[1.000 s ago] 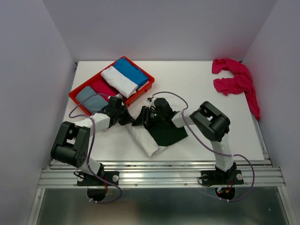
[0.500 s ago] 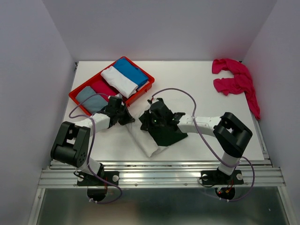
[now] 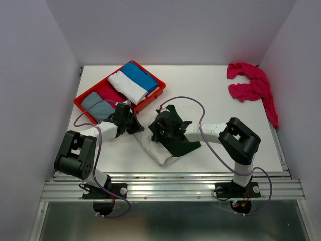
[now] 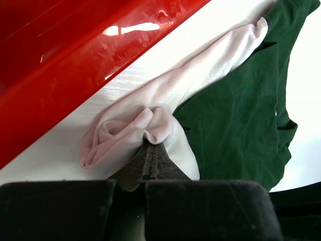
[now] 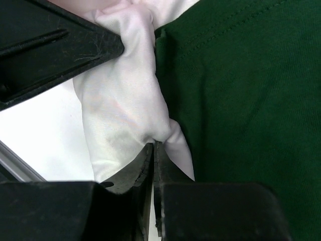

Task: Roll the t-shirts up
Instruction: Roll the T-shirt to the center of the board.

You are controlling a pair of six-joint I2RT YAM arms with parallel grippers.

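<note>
between the two grippers, on the white table point(image 3: 220, 95), lies the cream-white t-shirt point(image 3: 158, 152) with its dark green parts, crumpled and partly folded over. just behind the left gripper point(image 4: 152, 150) sits the red tray point(image 4: 60, 75), which holds folded blue, white, pink and grey cloths. well apart from the right gripper point(image 5: 154, 150), beyond it and off to its right at the table's back corner, the pink t-shirt point(image 3: 251, 85) lies in a loose heap. the left gripper is closed tight, its tips pinching a bunched fold of the cream cloth close to the tray wall. the right gripper is likewise pinched together on a cream fold at the edge of the green cloth, near the left gripper.
</note>
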